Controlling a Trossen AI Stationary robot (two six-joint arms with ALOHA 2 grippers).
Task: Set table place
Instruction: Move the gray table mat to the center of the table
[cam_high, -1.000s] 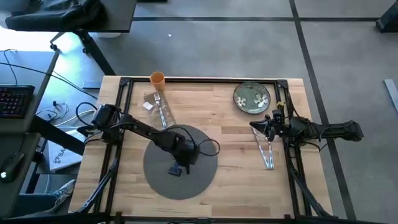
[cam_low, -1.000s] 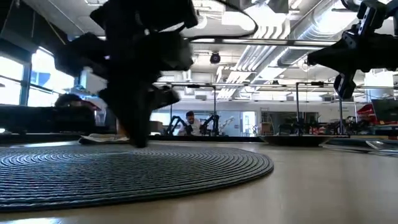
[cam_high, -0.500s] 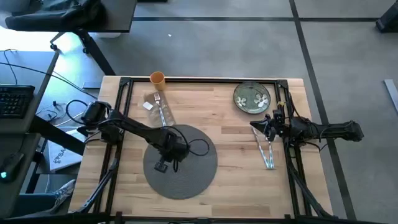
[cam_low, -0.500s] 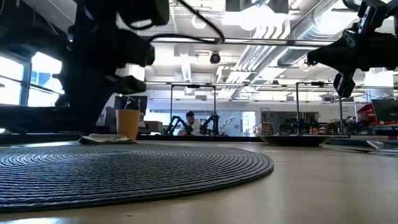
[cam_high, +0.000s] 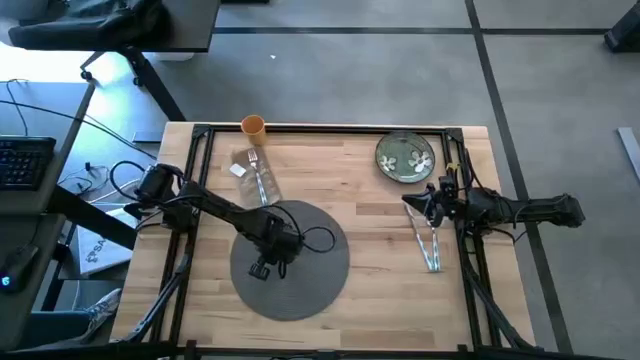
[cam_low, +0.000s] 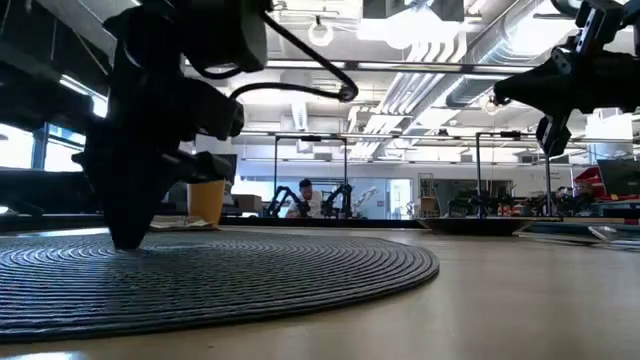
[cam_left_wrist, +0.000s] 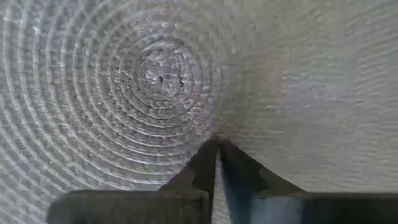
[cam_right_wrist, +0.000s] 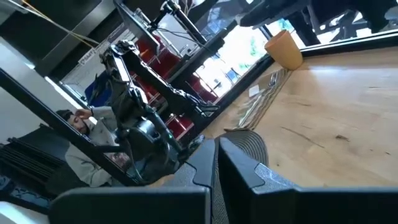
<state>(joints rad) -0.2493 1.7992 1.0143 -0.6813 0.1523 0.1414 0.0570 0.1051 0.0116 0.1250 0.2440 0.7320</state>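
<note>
The round dark-grey woven placemat (cam_high: 305, 285) lies flat on the wood table (cam_high: 375, 290), near its front middle. My left gripper (cam_high: 262, 269) stands shut on the mat, left of the mat's centre (cam_left_wrist: 163, 78). The green flowered plate (cam_high: 406, 158) sits at the far right. The orange cup (cam_high: 253, 126) stands at the far edge. Below the cup lie a pale napkin (cam_high: 243, 166) and a fork (cam_high: 258, 172). Two pieces of silver cutlery (cam_high: 430, 245) lie at the right. My right gripper (cam_high: 412, 205) hangs shut above the table, beside that cutlery. My left gripper touches the placemat's top (cam_left_wrist: 216, 132) with its shut fingertips (cam_low: 128, 240), a little left of the mat's centre. The fingers come from above, pointing down. The mat lies flat on the table under them.
Black frame rails (cam_high: 320, 130) run along the table's edges. Bare wood (cam_high: 385, 235) lies between the mat and the cutlery. Beyond the left edge stand a grey desk with a keyboard (cam_high: 22, 160) and a person (cam_right_wrist: 81, 140).
My left gripper has gone toward the table's left edge over the placemat, staying shut, and now stands with its tips on the mat left of centre. The mat has kept its place.
</note>
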